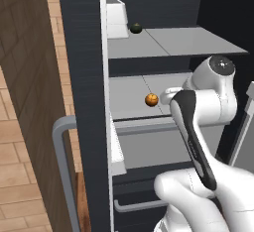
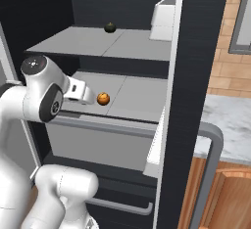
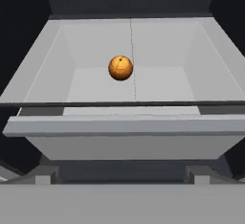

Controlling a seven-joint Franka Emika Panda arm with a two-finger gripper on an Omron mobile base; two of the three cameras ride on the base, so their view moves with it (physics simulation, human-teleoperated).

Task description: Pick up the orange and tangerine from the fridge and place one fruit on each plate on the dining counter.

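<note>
The black fridge (image 1: 84, 77) stands open in front of me. An orange fruit (image 1: 151, 99) (image 2: 103, 99) (image 3: 120, 68) rests on the pale grey middle shelf (image 1: 129, 89), above the drawer (image 3: 124, 139). A small dark round fruit (image 1: 136, 28) (image 2: 110, 27) lies at the back of the upper shelf; I cannot tell its kind. My gripper (image 3: 122, 176) hovers just in front of the middle shelf, level with the orange fruit and short of it, its fingers spread wide with nothing between them. The plates and the dining counter are out of view.
The fridge door (image 2: 196, 76) stands edge-on beside the shelves, with a grey bar handle (image 1: 62, 166) (image 2: 212, 174) and white bins (image 1: 116, 15) (image 2: 164, 20). A brick wall (image 1: 25, 77) lies to the left. A marble-topped wood cabinet (image 2: 228, 120) lies to the right.
</note>
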